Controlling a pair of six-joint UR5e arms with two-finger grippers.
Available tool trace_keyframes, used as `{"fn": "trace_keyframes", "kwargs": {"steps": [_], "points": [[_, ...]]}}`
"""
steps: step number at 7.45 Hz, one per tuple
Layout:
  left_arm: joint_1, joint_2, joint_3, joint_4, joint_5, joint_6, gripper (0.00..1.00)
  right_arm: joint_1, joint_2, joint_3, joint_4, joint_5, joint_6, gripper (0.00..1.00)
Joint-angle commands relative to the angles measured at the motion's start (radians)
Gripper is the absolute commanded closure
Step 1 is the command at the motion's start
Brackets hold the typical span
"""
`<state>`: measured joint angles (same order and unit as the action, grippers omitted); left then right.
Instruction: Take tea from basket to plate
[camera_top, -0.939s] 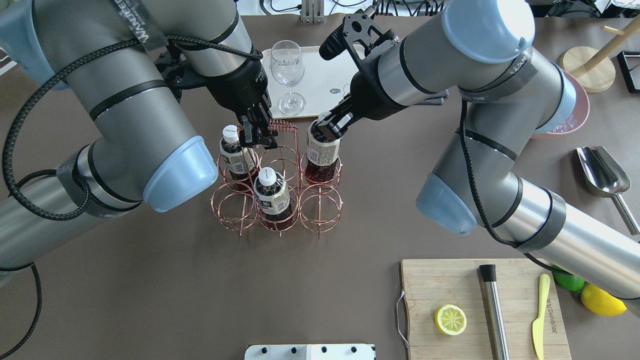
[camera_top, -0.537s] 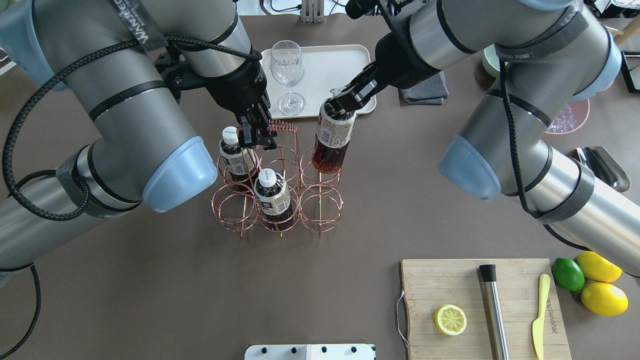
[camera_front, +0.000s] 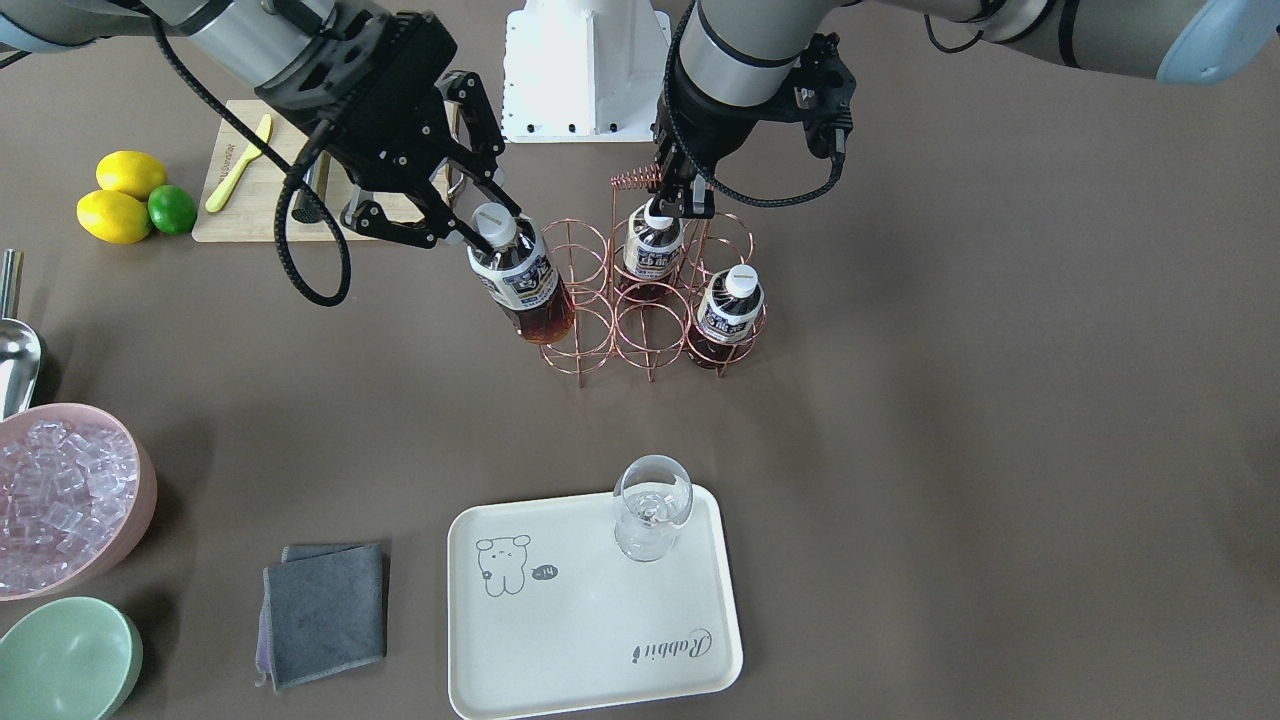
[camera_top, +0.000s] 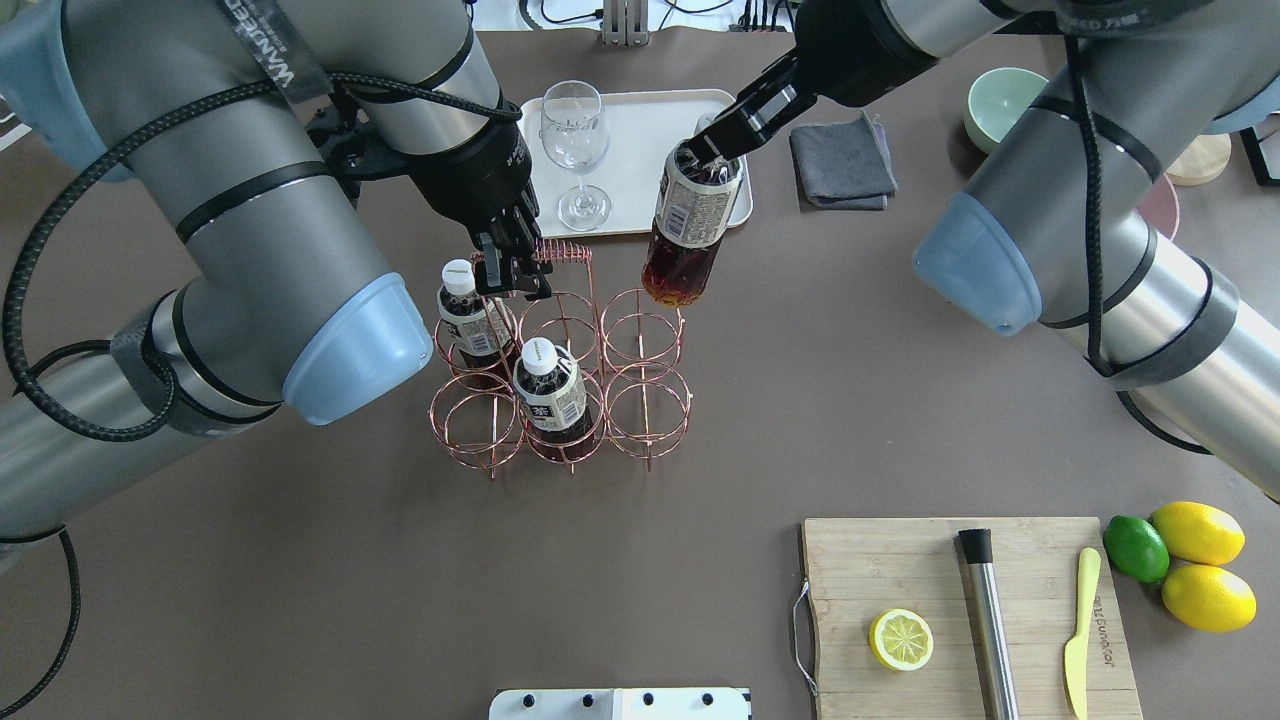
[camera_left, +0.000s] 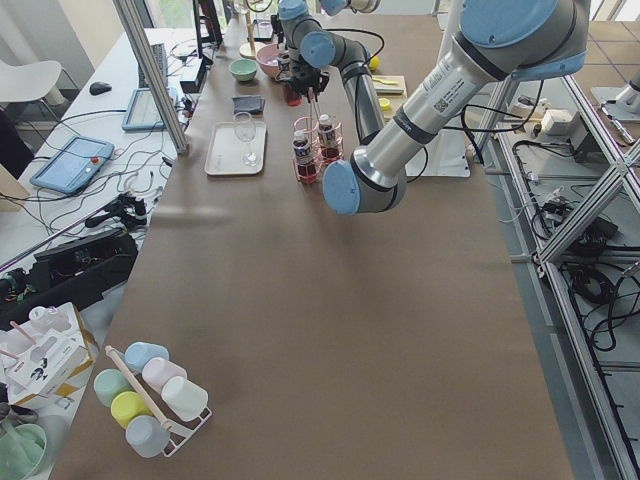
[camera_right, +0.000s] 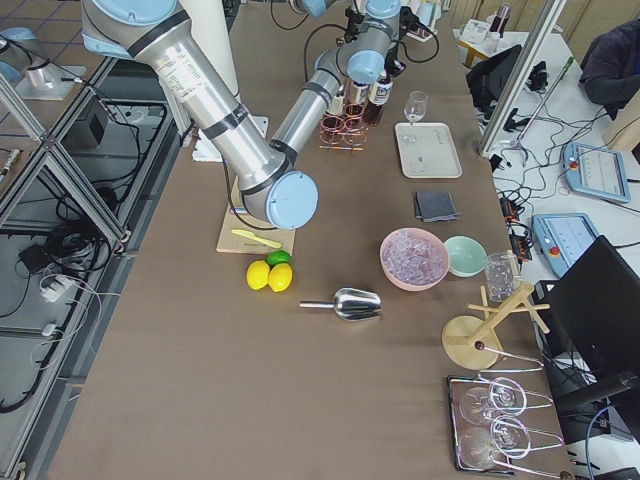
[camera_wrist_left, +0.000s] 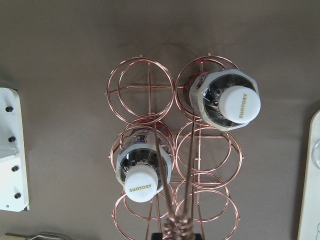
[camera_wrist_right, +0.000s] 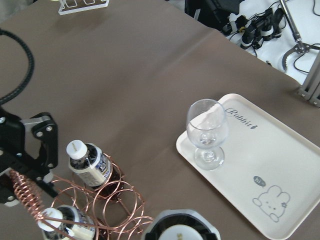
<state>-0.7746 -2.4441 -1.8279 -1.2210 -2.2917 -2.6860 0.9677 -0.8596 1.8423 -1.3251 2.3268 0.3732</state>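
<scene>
Hoisting one tea bottle (camera_top: 690, 225) by its white cap with the right gripper (camera_top: 712, 150), clamped narrow around the top. Carrying it tilted, cap toward the tray (camera_top: 650, 130), dark base hanging over the far right corner of the wire basket (camera_top: 563, 325), above the rings rather than down inside one. Not yet at the tray, and well apart from it in the front-facing view. Pinning the basket with the left gripper (camera_top: 512, 280), pinched tight on the coiled top of the tall handle (camera_top: 565, 250). Flanked by a second bottle (camera_top: 470, 320), upright in the far left cell just beside the left gripper, and a third bottle (camera_top: 548, 395), upright in the near middle cell. Beyond the basket, on the cream tray's left end, a stemmed glass (camera_top: 575, 150) standing upright, with a bear drawing and "Rabbit" script on the bare part. Just right of the tray, a folded grey cloth (camera_top: 840, 165); further right, a mint-green bowl (camera_top: 1000, 100). Nearer the robot and well apart from the basket, a wooden board (camera_top: 880, 570) bearing a lemon half (camera_top: 901, 640), a steel rod (camera_top: 988, 620) and a yellow knife (camera_top: 1080, 630), with two lemons (camera_top: 1198, 533) and a lime (camera_top: 1136, 548) just beside it.
</scene>
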Motion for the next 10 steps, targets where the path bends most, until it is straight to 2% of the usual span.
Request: {"fn": "trace_keyframes", "kwargs": {"steps": [1, 2, 4, 6, 8, 10], "points": [[-0.002, 0.000, -0.001, 0.000, -0.008, 0.000, 1.00, 0.094, 0.062, -0.140, -0.042, -0.009, -0.104, 1.00], [-0.011, 0.004, -0.002, 0.000, -0.014, 0.003, 1.00, 0.112, 0.112, -0.249, -0.036, -0.047, -0.125, 1.00], [-0.075, 0.017, -0.007, 0.006, -0.031, 0.008, 1.00, 0.123, 0.204, -0.493, 0.082, -0.081, -0.126, 1.00], [-0.126, 0.022, -0.028, 0.061, -0.072, 0.011, 1.00, 0.115, 0.292, -0.673, 0.151, -0.142, -0.111, 1.00], [-0.173, 0.011, -0.073, 0.209, -0.074, 0.131, 1.00, 0.057, 0.301, -0.742, 0.268, -0.242, -0.024, 1.00], [-0.242, 0.022, -0.096, 0.317, -0.090, 0.271, 1.00, -0.003, 0.298, -0.744, 0.316, -0.294, 0.061, 1.00]]}}
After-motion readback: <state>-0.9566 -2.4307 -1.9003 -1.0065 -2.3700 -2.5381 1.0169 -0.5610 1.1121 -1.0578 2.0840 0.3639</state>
